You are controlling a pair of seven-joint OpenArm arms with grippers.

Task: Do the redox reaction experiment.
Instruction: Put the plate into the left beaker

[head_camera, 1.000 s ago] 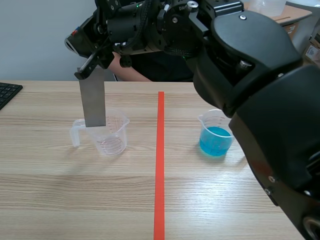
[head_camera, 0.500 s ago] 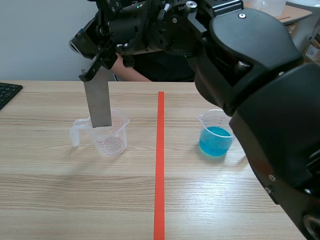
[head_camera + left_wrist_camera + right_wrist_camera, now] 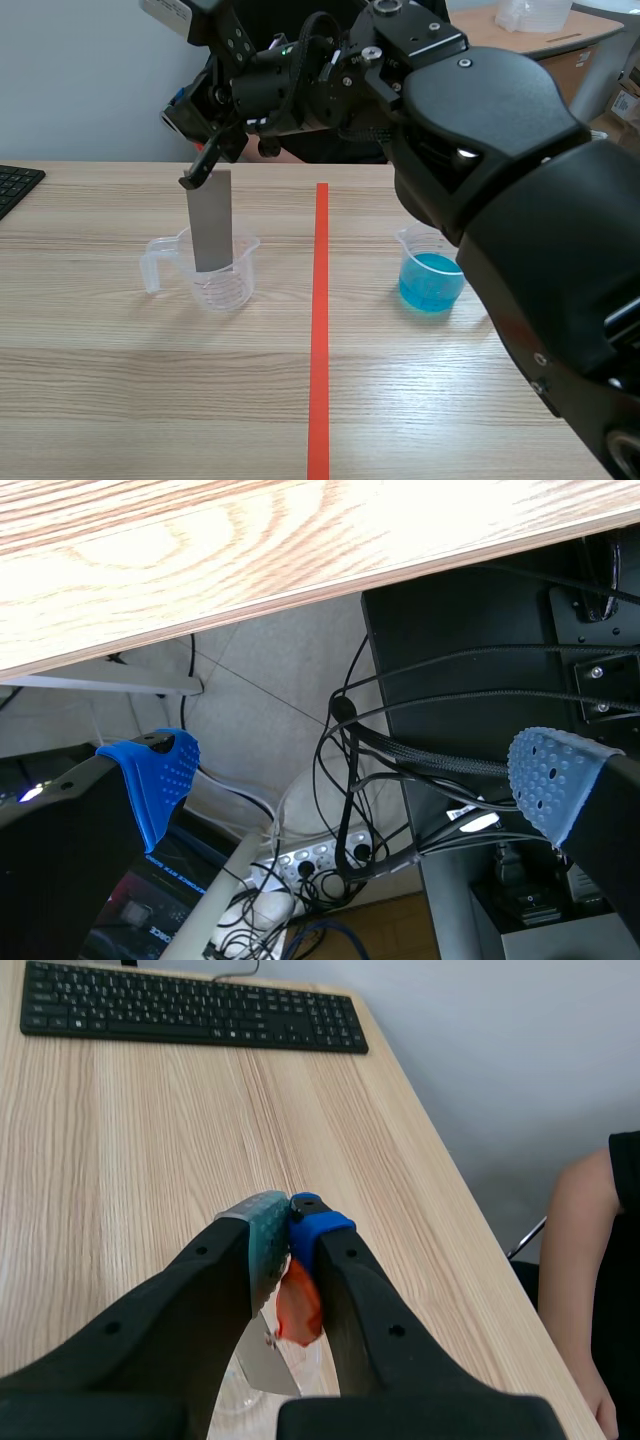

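The right arm is bulky, glossy black, with rounded housings, small silver screws and looped black cables. Thick black jaws end in dotted pads: blue on the left gripper, one blue and one grey-green on the right gripper.

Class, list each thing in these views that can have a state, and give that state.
clear cup: upright, looks empty.
metal strip: hanging upright, clamped at its top, lower end inside the clear cup.
blue cup: upright, part-filled with blue liquid.
right gripper: shut on the metal strip.
left gripper: open, holding nothing, below the table edge.
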